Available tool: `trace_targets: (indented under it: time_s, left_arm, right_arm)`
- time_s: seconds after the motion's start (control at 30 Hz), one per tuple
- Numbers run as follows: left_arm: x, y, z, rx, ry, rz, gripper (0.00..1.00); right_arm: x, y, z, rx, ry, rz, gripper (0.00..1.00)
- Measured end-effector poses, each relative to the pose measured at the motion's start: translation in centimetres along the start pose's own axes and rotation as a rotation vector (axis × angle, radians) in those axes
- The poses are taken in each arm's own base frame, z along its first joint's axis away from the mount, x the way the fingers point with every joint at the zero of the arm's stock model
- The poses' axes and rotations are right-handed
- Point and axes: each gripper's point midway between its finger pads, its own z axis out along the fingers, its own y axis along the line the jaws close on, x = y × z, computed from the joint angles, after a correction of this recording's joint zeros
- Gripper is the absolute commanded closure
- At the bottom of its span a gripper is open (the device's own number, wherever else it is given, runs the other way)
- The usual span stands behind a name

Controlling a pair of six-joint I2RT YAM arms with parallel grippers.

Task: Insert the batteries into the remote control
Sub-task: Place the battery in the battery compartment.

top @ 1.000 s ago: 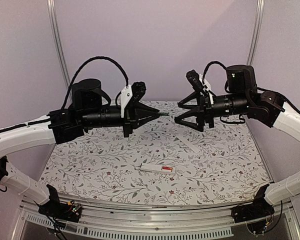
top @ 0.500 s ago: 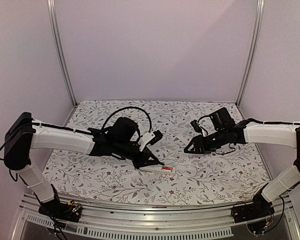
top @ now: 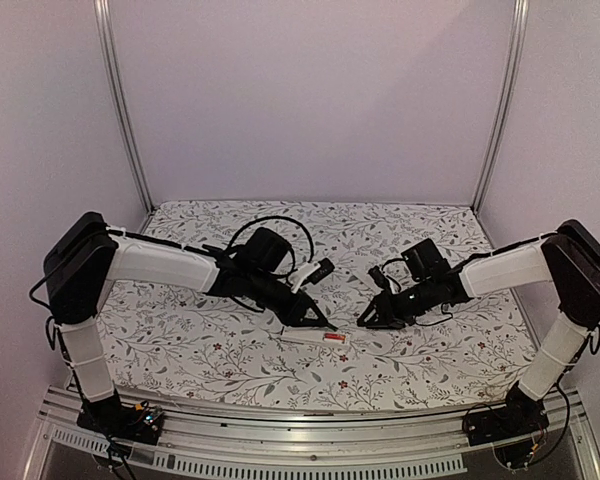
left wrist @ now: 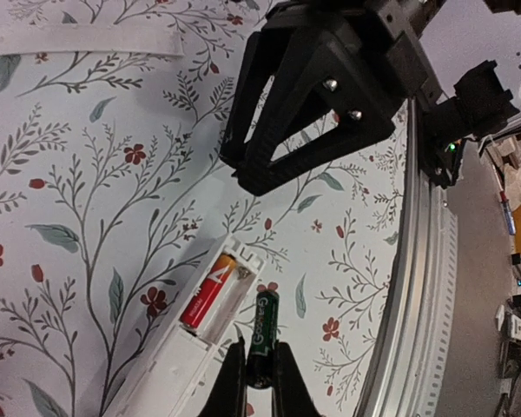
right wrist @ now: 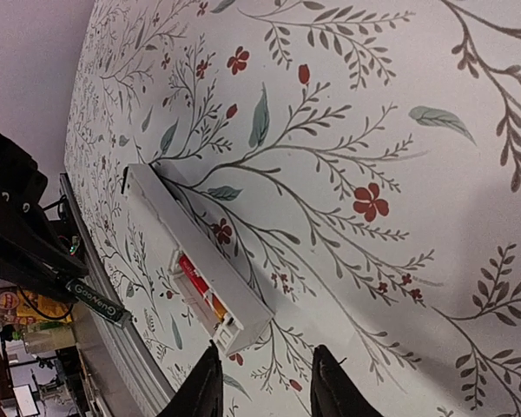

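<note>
Second-battery step: the left claw [left wrist: 259,387] pinches a dark battery [left wrist: 262,334] just beside the remote control [left wrist: 169,369], which lies on the worktop [left wrist: 69,217] — one red battery [left wrist: 207,291] already seated. The right claw [right wrist: 265,382] gapes empty near the remote's end. Next, I judge: tilt the cell into the free slot.

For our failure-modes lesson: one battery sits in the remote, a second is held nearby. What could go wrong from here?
The held battery, pinched only at its end by the left fingers, may tilt and miss the free slot. The remote lies unclamped, right fingers apart, so it might slide.
</note>
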Motion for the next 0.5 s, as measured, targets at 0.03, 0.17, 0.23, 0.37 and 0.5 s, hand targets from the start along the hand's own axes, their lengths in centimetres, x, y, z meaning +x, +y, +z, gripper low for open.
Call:
trace_targets:
  time_s: [0.03, 0.17, 0.23, 0.37, 0.5]
  left_arm:
    - [0.0, 0.0, 0.2, 0.006, 0.004, -0.002, 1.0]
    - [0.7, 0.4, 0.8, 0.009, 0.036, -0.024, 1.0]
    - [1.3, 0.7, 1.1, 0.005, 0.056, -0.04, 1.0]
    - [2.2, 1.2, 1.6, -0.004, 0.084, -0.067, 1.0]
    - [2.3, 1.7, 2.1, -0.01, 0.095, -0.086, 1.0]
  right_arm:
    - [0.2, 0.0, 0.3, -0.008, 0.009, 0.006, 0.69]
    - [1.0, 0.5, 1.1, -0.034, 0.038, 0.009, 0.72]
    - [1.4, 1.0, 1.4, -0.048, 0.048, 0.005, 0.73]
    - [2.0, 1.3, 1.8, -0.067, 0.057, 0.011, 0.74]
    - [2.0, 1.2, 2.1, -0.072, 0.06, 0.024, 0.75]
